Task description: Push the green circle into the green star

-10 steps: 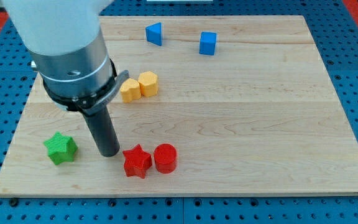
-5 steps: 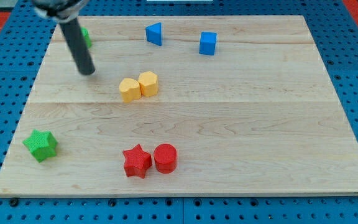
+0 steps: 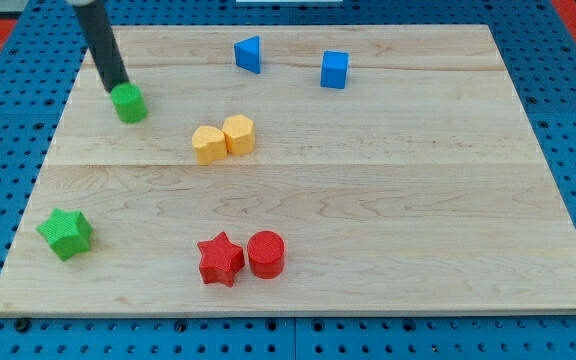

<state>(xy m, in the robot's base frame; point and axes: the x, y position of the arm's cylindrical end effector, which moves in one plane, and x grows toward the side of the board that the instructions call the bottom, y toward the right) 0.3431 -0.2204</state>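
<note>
Tip [image 3: 115,88] touching green circle [image 3: 128,103], upper-left side.
No pincer fitted, nothing held; green star [image 3: 65,234] well apart, push mostly pending.

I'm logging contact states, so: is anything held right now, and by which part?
Nothing is held; I have no gripper. My tip sits at the upper-left edge of the green circle, touching or nearly so, with the green star far below.
</note>
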